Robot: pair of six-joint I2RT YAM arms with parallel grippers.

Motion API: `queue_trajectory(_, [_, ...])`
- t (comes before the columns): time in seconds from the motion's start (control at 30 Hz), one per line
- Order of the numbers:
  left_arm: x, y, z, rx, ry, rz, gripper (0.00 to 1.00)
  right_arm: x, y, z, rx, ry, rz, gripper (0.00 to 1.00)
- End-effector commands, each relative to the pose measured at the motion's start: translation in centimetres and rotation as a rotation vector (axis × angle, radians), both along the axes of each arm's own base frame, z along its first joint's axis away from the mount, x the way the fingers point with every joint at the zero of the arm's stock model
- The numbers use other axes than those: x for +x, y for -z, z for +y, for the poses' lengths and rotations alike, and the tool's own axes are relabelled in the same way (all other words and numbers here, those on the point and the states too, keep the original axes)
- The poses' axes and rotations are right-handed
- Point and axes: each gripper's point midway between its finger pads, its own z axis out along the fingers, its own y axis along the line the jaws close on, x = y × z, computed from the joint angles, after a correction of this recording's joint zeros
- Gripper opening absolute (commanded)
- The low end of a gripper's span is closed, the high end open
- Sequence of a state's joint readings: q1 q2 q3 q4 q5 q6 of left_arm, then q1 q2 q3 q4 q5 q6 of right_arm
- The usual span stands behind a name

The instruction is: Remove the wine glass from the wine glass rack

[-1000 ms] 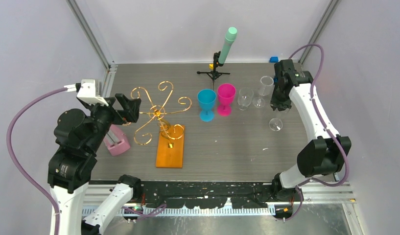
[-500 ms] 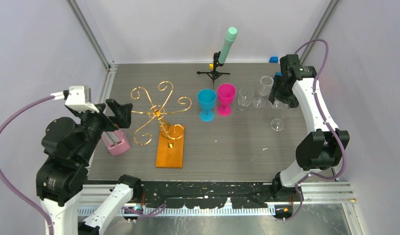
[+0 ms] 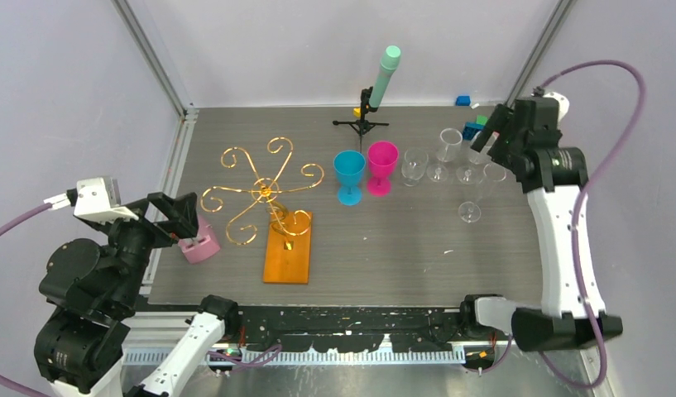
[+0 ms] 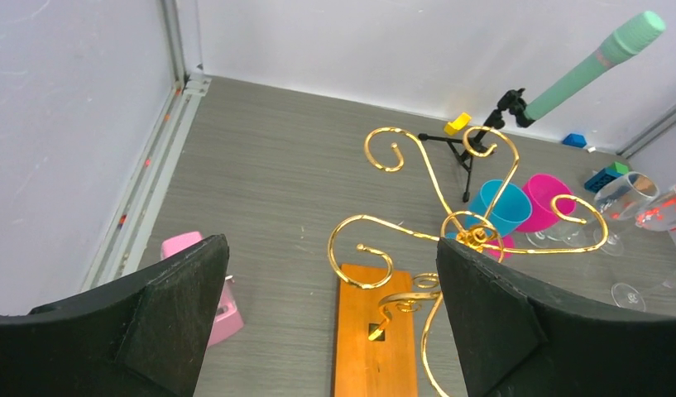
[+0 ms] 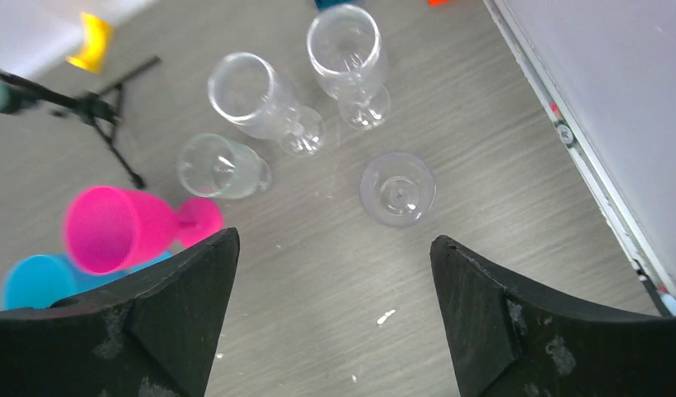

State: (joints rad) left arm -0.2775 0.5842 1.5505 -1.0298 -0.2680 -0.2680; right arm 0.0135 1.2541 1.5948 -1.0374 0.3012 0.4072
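The gold wire wine glass rack [image 3: 264,194] stands on its orange base [image 3: 287,250] at the left of the table, and none of its curled arms carries a glass. It shows close up in the left wrist view, rack [image 4: 475,240] over base [image 4: 376,339]. A clear wine glass [image 3: 468,212] stands upright alone on the table at the right, and the right wrist view looks down into it [image 5: 398,188]. My right gripper [image 3: 490,136] hangs open above and behind that glass, touching nothing. My left gripper [image 3: 179,219] is open too, left of the rack and apart from it.
Three more clear glasses [image 5: 256,95] stand behind the lone one, with a pink goblet [image 3: 381,168] and a blue goblet [image 3: 349,176] to their left. A black tripod holding a mint cylinder [image 3: 376,87] stands at the back. A pink block [image 3: 199,246] lies by the left edge.
My right gripper opened, let go of the clear wine glass now standing on the table, and rose away to the right. The left arm drew back toward the near left.
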Motion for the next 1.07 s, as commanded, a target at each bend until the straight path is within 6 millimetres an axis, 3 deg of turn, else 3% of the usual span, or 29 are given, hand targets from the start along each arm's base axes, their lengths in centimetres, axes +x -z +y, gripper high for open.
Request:
queue_trajectory(0.0, [-0.9, 1.2, 1.5, -0.018, -0.077, 0.026, 1.0, -1.8, -4.8, 0.6, 0.06, 0.011, -0.249, 0.91])
queue_trajectory(0.27, [-3.4, 1.9, 3.5, -0.021, -0.155, -0.006, 1.0, -6.6, -10.0, 1.2, 0.131, -0.001, -0.597, 0.92])
queue_trajectory(0.5, [-4.6, 1.6, 3.9, 0.001, -0.163, -0.044, 1.0, -11.0, -12.7, 0.3, 0.122, 0.034, -0.784, 0.92])
queue_trajectory(0.7, [-5.2, 1.1, 4.2, 0.007, -0.179, -0.084, 1.0, -12.1, -13.4, 0.5, 0.129, 0.024, -0.825, 0.92])
queue_trajectory(1.03, [-5.6, 1.2, 4.6, 0.009, -0.196, -0.089, 1.0, -11.5, -12.7, 0.9, 0.154, 0.012, -0.809, 0.93])
